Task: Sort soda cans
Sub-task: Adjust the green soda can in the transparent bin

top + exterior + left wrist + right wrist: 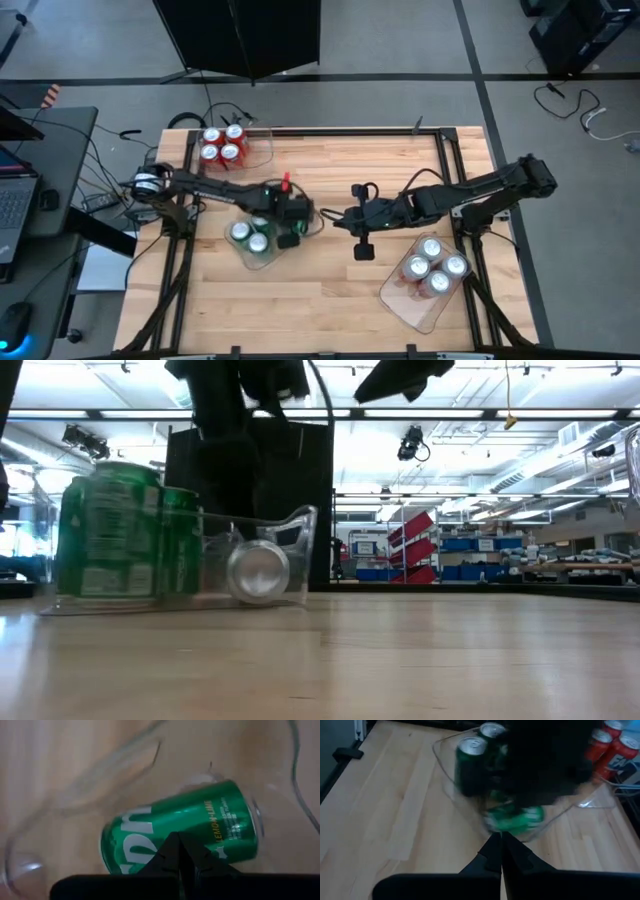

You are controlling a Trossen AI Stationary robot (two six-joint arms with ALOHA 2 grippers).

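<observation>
Lying on its side in the clear plastic tray on the wooden desk: green cylindrical soda can, long axis crosswise, directly beneath left end effector, fingers together, empty; right end effector nearby, likewise closed.

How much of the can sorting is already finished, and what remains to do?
Done: four red cans fill the far-left tray, four silver-topped red cans the right tray. In hand: the green tray holds upright cans plus one green can lying on its side under the shut left gripper. Left: standing it upright. Right gripper waits mid-table, shut.
</observation>
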